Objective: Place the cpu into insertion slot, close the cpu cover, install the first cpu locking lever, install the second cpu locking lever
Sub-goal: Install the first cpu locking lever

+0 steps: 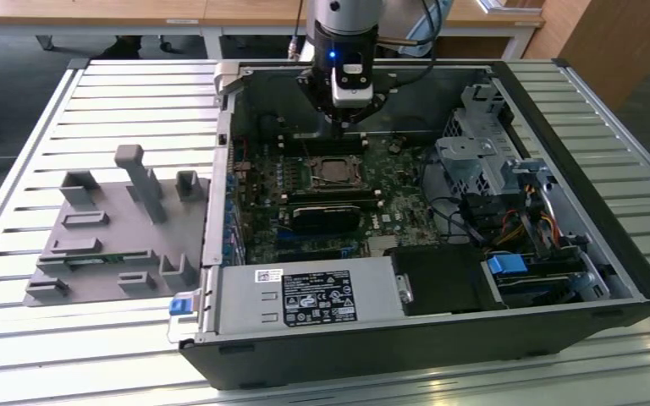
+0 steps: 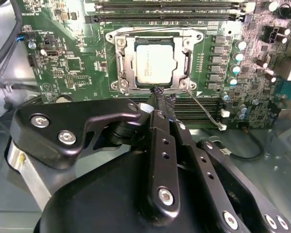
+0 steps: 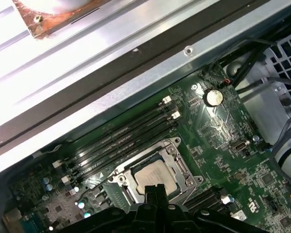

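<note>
The gripper (image 2: 161,96) has its fingertips pressed together with no gap, though I cannot tell whether they pinch anything thin. They hover at the near edge of the socket (image 2: 132,73), where the cpu (image 2: 154,65) lies flat just ahead of them with the metal cover (image 2: 120,56) folded down around it. The cpu looks light, stiff and fragile, best held by its edges, while the thin wire lever (image 2: 206,112) beside the fingertips looks springy and is best taken near its free end. The open computer case (image 1: 415,347) holds the green board (image 2: 72,63), and the socket holds the cpu.
</note>
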Motion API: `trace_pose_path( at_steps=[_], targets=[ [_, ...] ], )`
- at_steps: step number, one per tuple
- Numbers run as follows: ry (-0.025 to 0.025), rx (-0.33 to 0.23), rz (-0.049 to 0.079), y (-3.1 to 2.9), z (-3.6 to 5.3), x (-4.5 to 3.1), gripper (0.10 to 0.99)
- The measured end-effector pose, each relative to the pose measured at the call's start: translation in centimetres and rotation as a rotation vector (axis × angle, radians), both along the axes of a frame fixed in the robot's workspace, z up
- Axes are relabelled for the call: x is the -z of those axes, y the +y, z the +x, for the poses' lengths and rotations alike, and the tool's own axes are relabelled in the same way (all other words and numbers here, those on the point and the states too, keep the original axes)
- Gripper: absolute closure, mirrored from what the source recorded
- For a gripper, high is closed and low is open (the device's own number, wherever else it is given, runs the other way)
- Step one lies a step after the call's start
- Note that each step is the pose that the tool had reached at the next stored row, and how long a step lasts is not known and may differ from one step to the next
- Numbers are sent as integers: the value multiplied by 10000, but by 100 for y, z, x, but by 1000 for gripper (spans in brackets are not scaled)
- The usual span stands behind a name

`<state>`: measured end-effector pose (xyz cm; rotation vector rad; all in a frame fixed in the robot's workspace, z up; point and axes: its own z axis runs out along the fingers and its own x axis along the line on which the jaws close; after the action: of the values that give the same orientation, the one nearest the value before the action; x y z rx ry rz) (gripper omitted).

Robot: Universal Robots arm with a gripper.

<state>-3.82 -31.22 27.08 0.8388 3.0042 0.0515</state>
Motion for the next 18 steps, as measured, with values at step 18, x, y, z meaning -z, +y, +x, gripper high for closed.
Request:
trace_pose_path(
  at_steps=[18],
  targets=[
    [1, -2408, 0, 0, -1, 4, 965]
  ],
)
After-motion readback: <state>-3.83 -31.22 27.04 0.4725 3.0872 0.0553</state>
